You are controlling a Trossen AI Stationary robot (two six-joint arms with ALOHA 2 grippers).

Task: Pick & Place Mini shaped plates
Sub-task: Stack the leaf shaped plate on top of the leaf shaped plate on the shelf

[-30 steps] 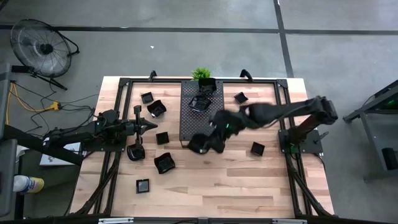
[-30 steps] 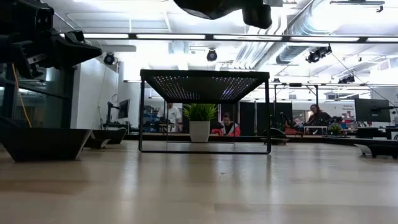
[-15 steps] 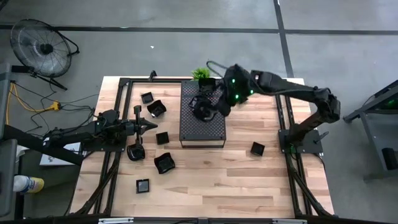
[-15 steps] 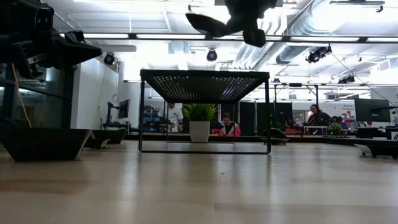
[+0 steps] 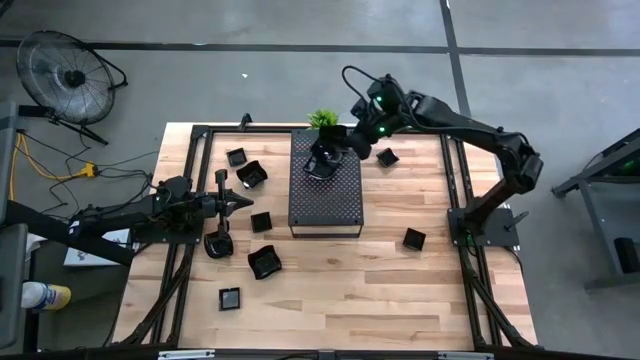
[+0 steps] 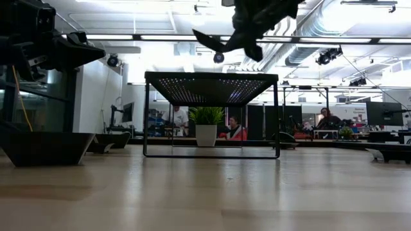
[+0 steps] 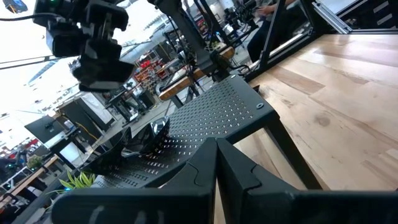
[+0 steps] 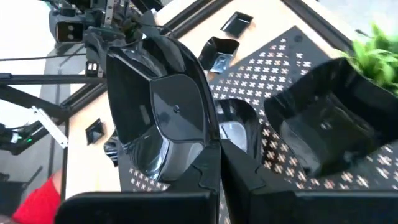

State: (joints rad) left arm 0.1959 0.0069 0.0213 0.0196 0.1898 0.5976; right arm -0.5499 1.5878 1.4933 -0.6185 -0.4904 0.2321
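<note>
Above the perforated tray's [image 5: 325, 190] far end, right gripper [image 5: 352, 143] pinches a rounded black plate [image 8: 158, 121], partly hiding plates [image 8: 323, 121] on the tray beside the plant [image 5: 323, 119]. Left gripper [image 5: 243, 199] is pressed together and empty, among scattered plates [image 5: 264, 263].

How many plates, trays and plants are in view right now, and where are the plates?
Loose mini plates on the table: 8
Mini plates on the tray: 2 visible
Mini plate in the right gripper: 1
Tray: 1
Plant: 1
Total: 13
</note>
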